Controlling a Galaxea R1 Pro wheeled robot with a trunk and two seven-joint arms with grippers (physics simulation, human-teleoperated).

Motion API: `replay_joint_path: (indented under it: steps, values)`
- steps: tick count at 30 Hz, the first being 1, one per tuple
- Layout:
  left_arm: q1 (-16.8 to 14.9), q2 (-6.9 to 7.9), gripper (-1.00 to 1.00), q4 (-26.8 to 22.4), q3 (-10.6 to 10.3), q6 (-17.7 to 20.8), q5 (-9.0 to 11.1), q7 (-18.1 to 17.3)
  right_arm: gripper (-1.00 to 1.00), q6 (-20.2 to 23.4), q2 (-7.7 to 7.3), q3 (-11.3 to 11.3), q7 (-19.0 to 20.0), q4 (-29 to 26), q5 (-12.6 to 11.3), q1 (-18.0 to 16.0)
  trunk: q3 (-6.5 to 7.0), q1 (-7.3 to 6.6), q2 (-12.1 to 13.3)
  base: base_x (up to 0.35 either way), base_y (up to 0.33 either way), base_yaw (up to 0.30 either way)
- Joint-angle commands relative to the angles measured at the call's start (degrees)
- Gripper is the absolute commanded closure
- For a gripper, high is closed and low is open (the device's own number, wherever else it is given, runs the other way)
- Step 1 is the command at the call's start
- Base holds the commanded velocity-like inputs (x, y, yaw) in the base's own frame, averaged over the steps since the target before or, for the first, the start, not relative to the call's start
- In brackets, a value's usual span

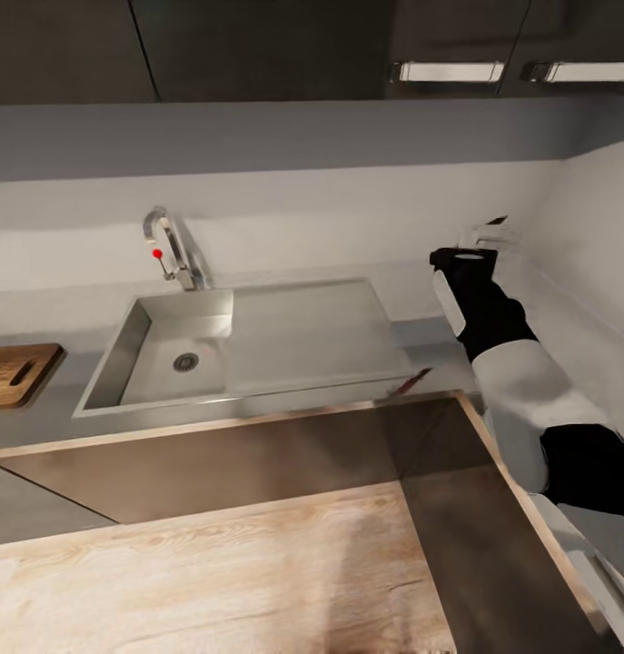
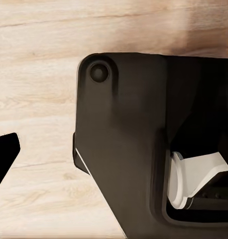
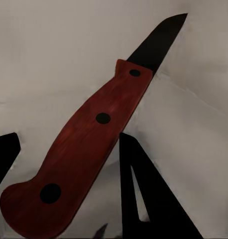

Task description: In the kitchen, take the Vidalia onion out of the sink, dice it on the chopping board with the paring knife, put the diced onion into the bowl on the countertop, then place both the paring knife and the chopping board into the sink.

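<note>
Here the counter (image 1: pixel 39 418) runs grey and glossy beneath dark upper cabinets (image 1: pixel 257 50), turning a corner at the right. The sink (image 1: pixel 248 341) is recessed in it, its basin with round drain to the left, the flat drainboard to the right, and the tap (image 1: pixel 171 250) with red knob behind the basin. The chopping board (image 1: pixel 16 372) lies flat on the counter left of the sink, slot handle visible. The right arm (image 1: pixel 511 381) reaches up over the counter's right corner, well apart from the sink. The right gripper (image 1: pixel 482 238) is closed on the paring knife (image 3: pixel 89 144): the fingers (image 3: pixel 144 194) clamp the reddish handle (three dark rivets show). The knife's long axis runs away from the wrist, the dark blade pointing toward the pale wall. The left gripper's fingers (image 2: pixel 4 154) hang over light wooden floor; their opening cannot be determined.
</note>
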Motion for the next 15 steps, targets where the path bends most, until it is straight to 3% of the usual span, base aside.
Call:
replay_joint_path:
  steps: [1,3,4,12,15]
  values:
    - [0.0,0.08,-1.0,-0.12,-0.48,-0.08,0.14,0.59,1.0,0.4,0.07,2.62,-0.47,-0.05,-0.33,-0.06,-0.09,0.01,-0.11,-0.284,0.172,0.0]
    - [0.0,0.08,-1.0,-0.12,-0.48,-0.07,0.14,0.59,1.0,0.47,0.28,6.56,-0.43,-0.06,-0.43,-0.06,-0.09,0.01,-0.11,-0.267,0.183,0.0]
    - [0.0,0.08,-1.0,-0.06,-0.48,-0.07,0.18,0.59,1.0,0.5,0.88,9.74,-0.44,-0.12,-0.48,-0.06,-0.09,0.01,-0.11,-0.203,0.191,0.0]
    - [0.0,0.08,-1.0,1.63,-0.41,-0.12,0.23,0.59,1.0,0.51,4.34,13.11,-0.53,-0.25,-0.32,-0.06,-0.09,0.01,-0.11,-0.083,0.25,0.0]
    - [0.0,0.08,-1.0,1.71,-0.39,-0.15,0.27,0.64,1.0,0.5,5.43,16.7,-0.71,-0.18,-0.32,-0.06,-0.09,0.01,-0.11,-0.005,0.299,0.0]
